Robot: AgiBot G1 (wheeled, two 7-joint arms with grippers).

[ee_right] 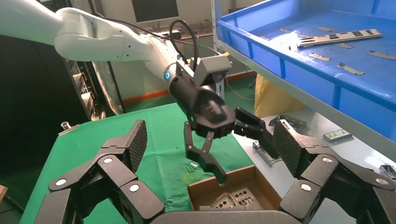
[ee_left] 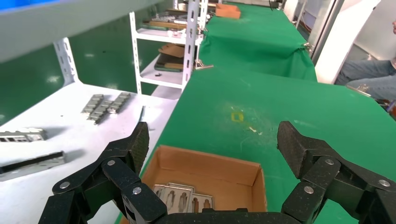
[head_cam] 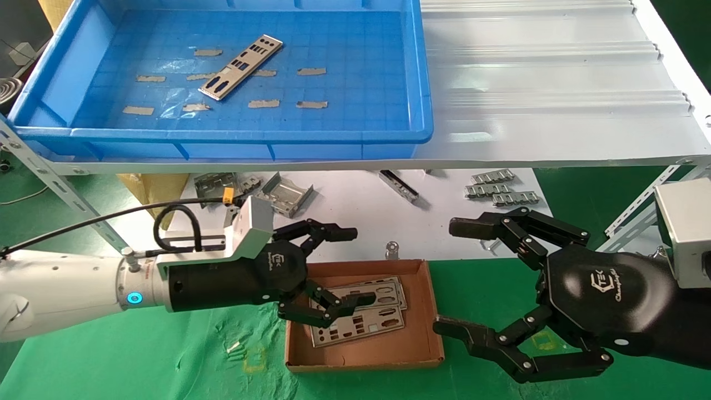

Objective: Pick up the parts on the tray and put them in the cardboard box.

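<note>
Left tool (head_cam: 347, 266) is hanging spread and empty over the box (head_cam: 427, 311) at lower centre where plates (head_cam: 361, 325) are lying, right tool (head_cam: 452, 278) idling spread beside it; next, lift clear and go for the plate (head_cam: 241, 66) in the tray (head_cam: 416, 83) upper left.

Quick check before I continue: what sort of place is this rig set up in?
Probably a factory or assembly workshop: punched metal parts in a blue tray on white steel shelving, loose brackets below, and long green-covered benches running into the distance.

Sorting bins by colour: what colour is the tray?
Bright blue tray; head view shows it best.
</note>
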